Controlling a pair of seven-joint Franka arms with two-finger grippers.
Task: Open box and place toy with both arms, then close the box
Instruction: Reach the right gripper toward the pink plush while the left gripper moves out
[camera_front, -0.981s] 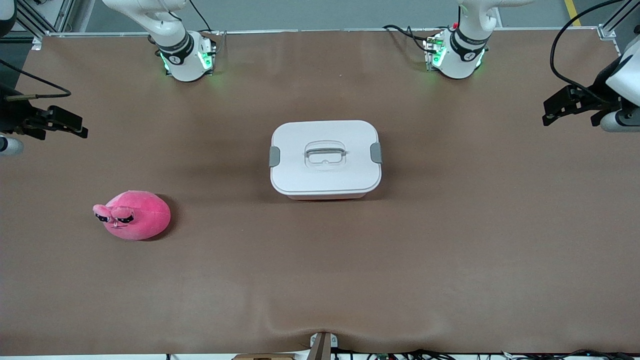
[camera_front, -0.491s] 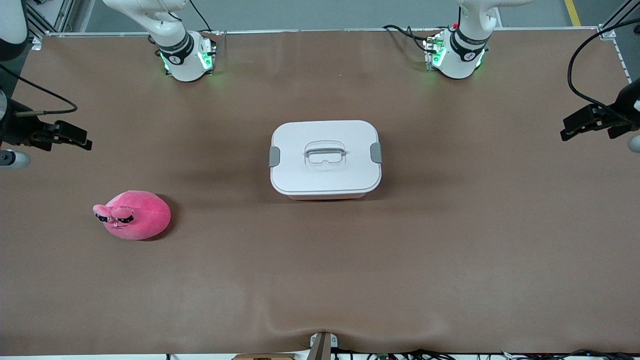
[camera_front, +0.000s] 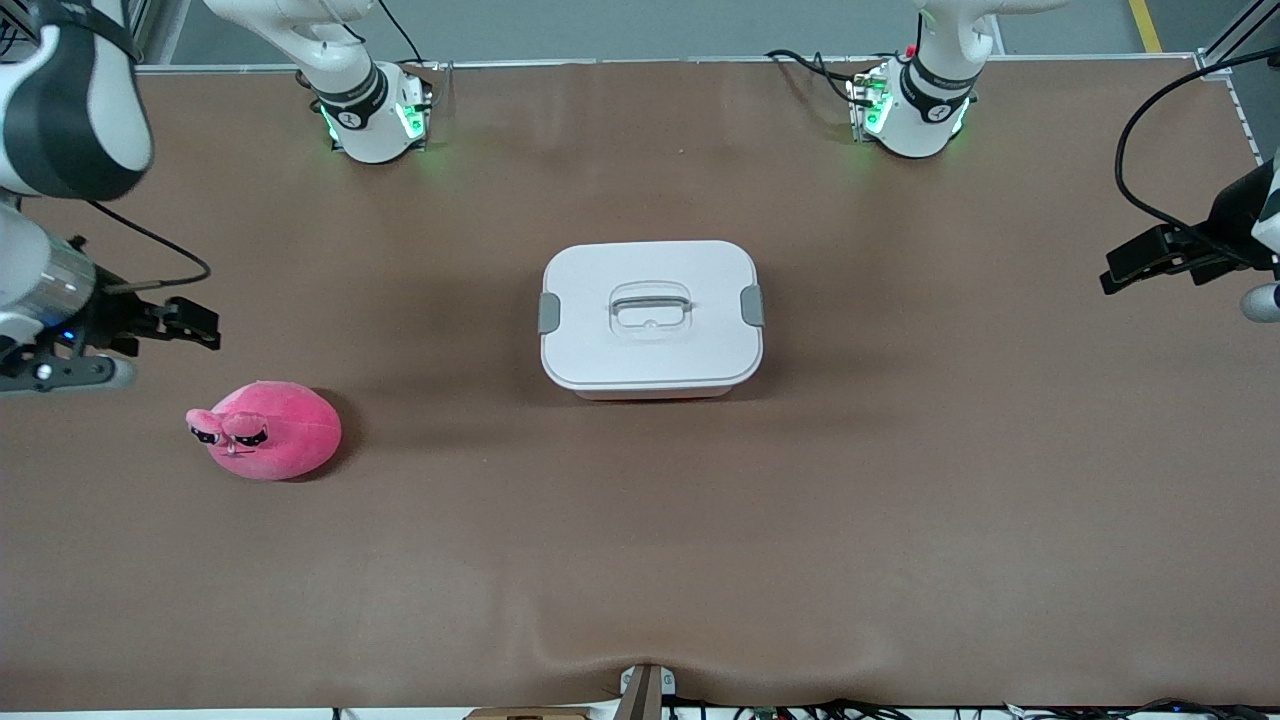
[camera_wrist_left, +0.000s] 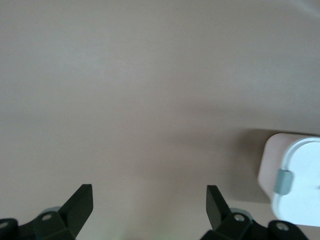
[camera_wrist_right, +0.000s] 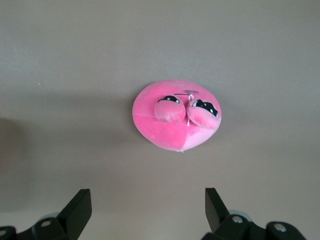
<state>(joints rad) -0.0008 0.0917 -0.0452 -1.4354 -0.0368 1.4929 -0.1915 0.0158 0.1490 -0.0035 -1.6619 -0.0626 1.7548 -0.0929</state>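
Right end effector (camera_front: 200, 325) moved closer over toy (camera_front: 265, 430), open, box (camera_front: 650, 318) unmoved

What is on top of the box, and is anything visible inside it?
On the box sits its white lid, with two grey side clips and a recessed grey handle. The lid covers the opening, so the inside cannot be seen.

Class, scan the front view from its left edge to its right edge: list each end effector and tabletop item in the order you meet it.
right end effector → toy → box → left end effector
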